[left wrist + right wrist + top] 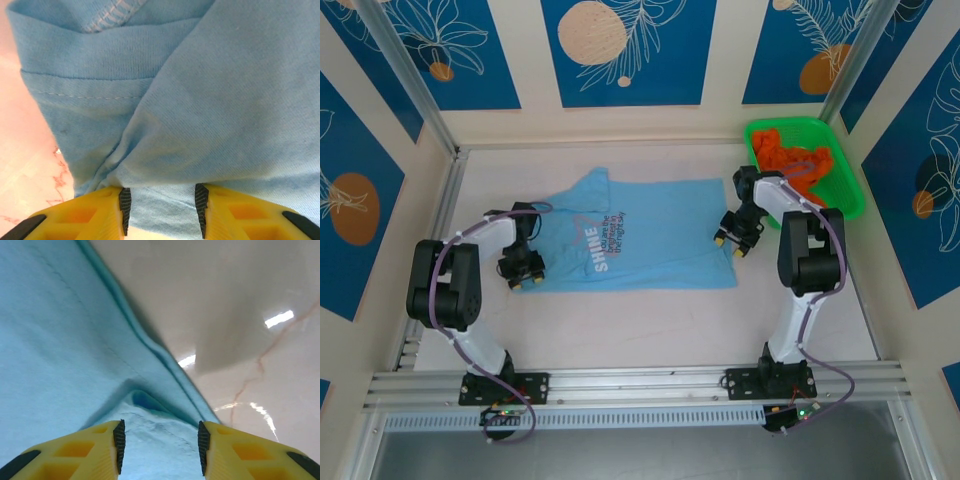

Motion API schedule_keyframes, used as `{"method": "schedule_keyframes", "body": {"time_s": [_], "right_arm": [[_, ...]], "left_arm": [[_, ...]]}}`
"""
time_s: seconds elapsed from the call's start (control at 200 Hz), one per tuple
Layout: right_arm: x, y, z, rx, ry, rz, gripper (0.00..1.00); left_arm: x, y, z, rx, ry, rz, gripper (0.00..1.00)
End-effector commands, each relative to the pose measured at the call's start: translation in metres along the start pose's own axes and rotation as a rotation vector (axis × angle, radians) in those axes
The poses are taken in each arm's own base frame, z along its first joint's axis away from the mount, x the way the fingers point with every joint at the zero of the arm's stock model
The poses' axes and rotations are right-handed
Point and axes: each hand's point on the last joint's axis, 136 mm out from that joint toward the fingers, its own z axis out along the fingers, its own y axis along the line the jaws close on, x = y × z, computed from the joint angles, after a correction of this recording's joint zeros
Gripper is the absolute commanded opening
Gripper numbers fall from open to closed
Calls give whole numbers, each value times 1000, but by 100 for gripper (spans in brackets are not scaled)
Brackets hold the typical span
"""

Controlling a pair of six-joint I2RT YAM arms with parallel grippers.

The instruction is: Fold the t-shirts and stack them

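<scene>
A light blue t-shirt point(630, 235) with white "SHINE" lettering lies spread across the middle of the table. My left gripper point(523, 272) is at the shirt's left edge. In the left wrist view its jaws point(162, 192) stand apart, with blue cloth point(200, 100) lying loose between them. My right gripper point(733, 240) sits at the shirt's right edge. The right wrist view shows it open point(160, 427) over a small raised fold of the blue cloth point(60, 340), which is not pinched. An orange t-shirt point(795, 155) lies crumpled in the green basket point(850, 185).
The green mesh basket stands at the back right corner, just behind the right arm. Bare pale table point(650, 320) runs between the shirt and the arm bases. Walls enclose the table on the left, back and right.
</scene>
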Motion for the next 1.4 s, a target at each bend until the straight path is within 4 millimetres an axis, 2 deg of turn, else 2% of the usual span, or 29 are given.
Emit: {"method": "schedule_keyframes", "body": {"time_s": [0.0, 0.19, 0.375, 0.55, 0.81, 0.985, 1.09, 1.15, 1.2, 1.3, 1.395], "right_arm": [[3, 9, 6, 4, 38, -17, 47], [3, 11, 16, 43, 50, -31, 42], [3, 7, 14, 52, 42, -39, 19], [3, -8, 7, 44, 22, -9, 0], [4, -36, -10, 52, -14, 41, 0], [1, -48, 5, 80, 6, 67, 0], [-11, -44, 12, 82, 9, 80, 6], [-17, -37, 10, 61, 7, 82, 23], [-20, -32, 4, 48, -1, 83, 37], [-18, -20, -16, -19, -45, 73, 51], [-5, -15, -36, -60, -95, 63, 53]], "left_arm": [[-2, 0, -1, 12, 12, -14, 42], [-3, 2, -2, -2, 10, -11, 42], [-5, 6, -2, -28, 9, -7, 43], [-4, 11, -1, -51, 12, -20, 43], [-2, 16, 8, -62, 43, -62, 43], [-1, 15, 14, -59, 65, -75, 43], [-4, 11, 12, -44, 60, -81, 44], [-8, 7, 8, -23, 52, -83, 47], [-11, 3, 2, -4, 41, -85, 50], [-21, -7, -18, 54, -6, -97, 59], [-34, -19, -46, 134, -75, -109, 65]]}}
